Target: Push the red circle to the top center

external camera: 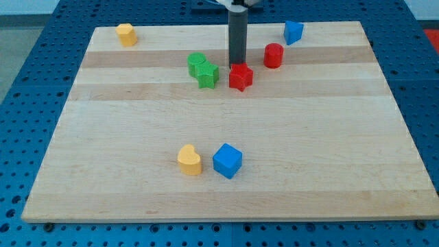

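The red circle [274, 55] is a short red cylinder standing near the top of the wooden board [226, 178], right of centre. My tip [236, 64] is the lower end of the dark rod. It sits left of the red circle, with a gap between them, and touches or nearly touches the top edge of a red star-shaped block [240, 77].
Two green blocks [202, 69] sit together left of the tip. A blue block [293, 31] is at the top right, a yellow block [125, 33] at the top left. A yellow heart [189, 160] and a blue cube [227, 160] lie near the bottom centre.
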Controlling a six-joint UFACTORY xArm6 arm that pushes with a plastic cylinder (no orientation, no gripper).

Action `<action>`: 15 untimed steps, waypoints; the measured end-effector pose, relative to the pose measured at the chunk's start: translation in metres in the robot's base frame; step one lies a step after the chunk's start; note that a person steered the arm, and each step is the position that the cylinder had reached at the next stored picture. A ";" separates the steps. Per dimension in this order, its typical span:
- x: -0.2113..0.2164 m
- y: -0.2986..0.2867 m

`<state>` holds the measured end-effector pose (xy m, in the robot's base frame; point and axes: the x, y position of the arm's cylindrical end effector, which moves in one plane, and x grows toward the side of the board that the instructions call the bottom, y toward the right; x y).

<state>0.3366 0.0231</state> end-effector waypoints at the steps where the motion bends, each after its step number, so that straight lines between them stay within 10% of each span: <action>1: 0.006 0.047; 3: -0.004 0.107; 15: -0.077 0.004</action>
<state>0.2599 0.0275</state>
